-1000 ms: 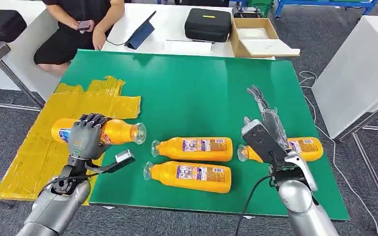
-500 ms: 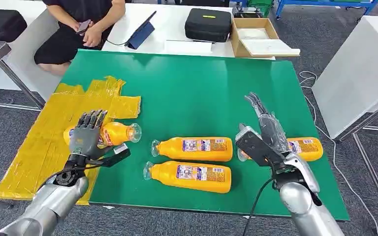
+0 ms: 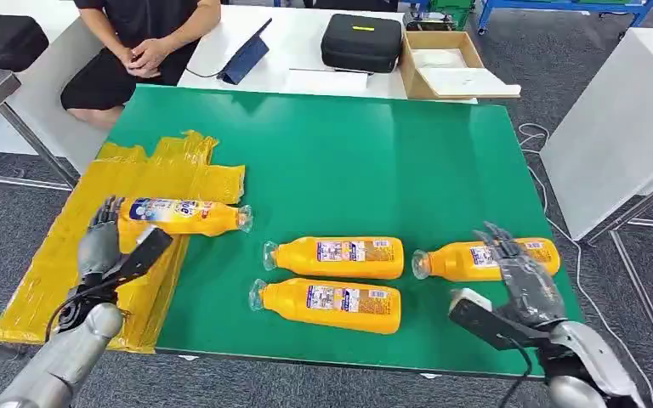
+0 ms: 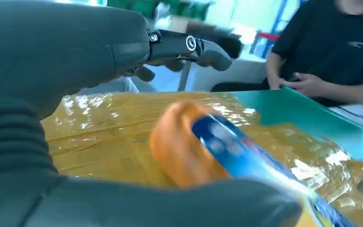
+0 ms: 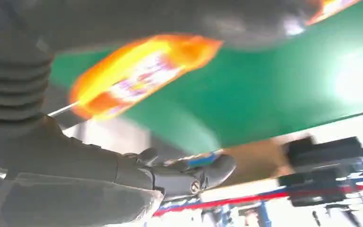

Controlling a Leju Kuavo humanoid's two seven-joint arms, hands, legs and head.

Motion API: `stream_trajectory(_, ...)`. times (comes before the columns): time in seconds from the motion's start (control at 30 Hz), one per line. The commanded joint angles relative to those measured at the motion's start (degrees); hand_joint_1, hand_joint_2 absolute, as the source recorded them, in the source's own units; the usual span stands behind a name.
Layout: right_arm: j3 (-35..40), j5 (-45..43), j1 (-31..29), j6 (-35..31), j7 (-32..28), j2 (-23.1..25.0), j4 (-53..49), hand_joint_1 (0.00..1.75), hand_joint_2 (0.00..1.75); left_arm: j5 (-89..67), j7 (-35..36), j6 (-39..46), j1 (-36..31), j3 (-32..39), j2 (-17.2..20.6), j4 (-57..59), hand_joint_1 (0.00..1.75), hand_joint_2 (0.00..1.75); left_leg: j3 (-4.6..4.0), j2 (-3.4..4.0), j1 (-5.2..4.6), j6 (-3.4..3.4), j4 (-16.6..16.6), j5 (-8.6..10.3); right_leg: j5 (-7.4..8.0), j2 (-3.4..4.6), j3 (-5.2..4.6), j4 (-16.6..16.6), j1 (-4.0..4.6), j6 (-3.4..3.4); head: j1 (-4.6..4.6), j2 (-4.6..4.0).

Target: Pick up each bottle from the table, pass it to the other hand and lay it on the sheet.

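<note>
Your left hand [image 3: 100, 246] hovers at the near-left of the yellow sheet [image 3: 68, 263], fingers [image 3: 104, 217] spread and holding nothing, just beside the base of the bottle on the sheet [image 3: 185, 216]. That bottle lies on its side with its neck over the sheet's edge toward the green table [image 3: 349, 153], so that delivery looks finished. Two bottles [image 3: 333, 257] lie side by side mid-table, necks pointing left, well placed for a grasp around the body. To the right, the right-hand bottle [image 3: 485, 258] lies the same way, and your right hand [image 3: 523, 285] hangs just at its near side, fingers apart and empty, palm turned toward it; I judge this is the next pick.
</note>
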Motion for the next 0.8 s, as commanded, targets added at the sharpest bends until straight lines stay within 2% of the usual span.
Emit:
stream_trajectory(0.03,-16.8,2.62,18.38,3.61,-0.07,-6.52,-13.08,0.0,1.75,26.65,-7.14,-8.85,7.82,14.05,-1.91,-23.55,0.0,0.0,0.08,-0.35,0.06,-0.26,0.11,-0.16,-0.26,-0.38,0.17,0.07,0.02,-0.1,0.02,0.0)
stream_trajectory(0.17,-21.27,4.18,20.16,8.22,1.31,-6.54,-14.08,0.0,1.75,41.88,-9.38,-15.24,9.35,17.36,-1.93,-25.72,0.0,0.0,0.12,-0.09,0.06,-0.28,0.1,-0.23,-0.21,-0.08,0.13,0.07,-0.04,-0.14,0.02,0.0)
stream_trajectory(0.33,-24.5,6.62,21.25,10.77,0.97,-5.2,-12.82,0.0,1.75,43.4,-11.08,-13.75,11.24,17.27,-0.92,-27.44,0.0,0.0,0.26,0.04,0.11,-0.38,0.01,-0.26,-0.16,0.0,0.2,-0.06,-0.01,-0.17,0.04,0.0)
stream_trajectory(0.53,-24.45,10.99,17.9,12.07,1.34,-2.07,-9.92,0.0,1.75,44.03,-11.18,-13.58,11.1,16.98,-0.92,-27.69,0.0,0.0,0.15,0.03,0.13,-0.22,-0.04,-0.12,-0.05,0.0,0.04,-0.1,-0.05,-0.13,0.02,0.0)
stream_trajectory(0.67,-24.34,12.02,17.71,12.04,1.53,-1.78,-9.81,0.0,1.75,44.31,-11.29,-13.55,11.37,17.15,-1.16,-28.09,0.0,0.0,0.27,0.03,0.18,-0.34,-0.05,-0.19,-0.1,-0.01,0.17,-0.13,-0.01,-0.19,0.02,0.0)
stream_trajectory(0.7,-22.51,16.98,12.36,12.99,1.9,2.0,-4.76,0.0,1.75,44.5,-11.46,-13.41,11.74,16.79,-2.19,-29.78,0.0,0.0,0.29,0.03,0.17,-0.35,-0.09,-0.17,-0.08,-0.01,0.18,-0.17,-0.01,-0.19,0.02,0.0)
stream_trajectory(0.8,-22.51,16.98,12.36,12.99,1.9,2.0,-4.76,0.0,1.75,44.5,-11.46,-13.41,11.74,16.79,-2.19,-29.78,0.0,0.0,0.3,0.1,0.21,-0.31,-0.11,-0.13,-0.02,0.06,0.23,-0.23,0.03,-0.16,0.02,0.0)
